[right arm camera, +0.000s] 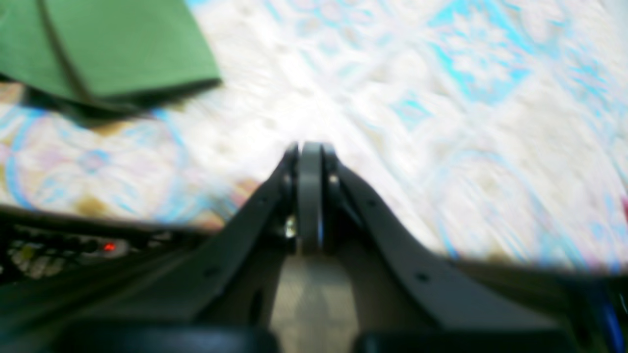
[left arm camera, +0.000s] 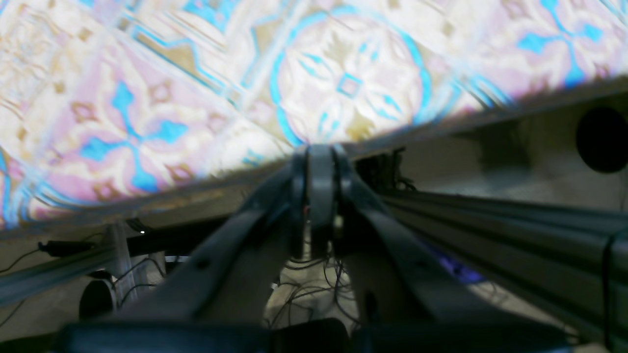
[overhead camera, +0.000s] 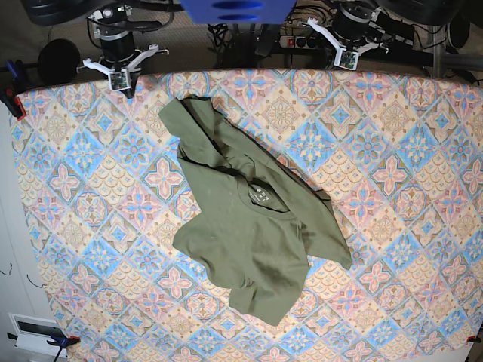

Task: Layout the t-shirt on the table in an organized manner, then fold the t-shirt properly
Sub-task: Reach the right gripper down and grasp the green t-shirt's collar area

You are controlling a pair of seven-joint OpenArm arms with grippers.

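The olive-green t-shirt (overhead camera: pixel 253 226) lies crumpled in the middle of the table (overhead camera: pixel 392 151), partly folded over itself, collar label facing up. One edge of the t-shirt (right arm camera: pixel 122 49) shows at the upper left of the right wrist view. My right gripper (right arm camera: pixel 310 147) is shut and empty, high over the patterned table (right arm camera: pixel 441 122), at the far left edge in the base view (overhead camera: pixel 128 89). My left gripper (left arm camera: pixel 320 152) is shut with nothing in it, over the edge of the table (left arm camera: pixel 343 83), at the far right in the base view (overhead camera: pixel 343 64).
Beyond the table's far edge are cables and a power strip (overhead camera: pixel 298 38). A red clamp (overhead camera: pixel 15 102) grips the left edge. A white box (overhead camera: pixel 34 332) sits by the near left corner.
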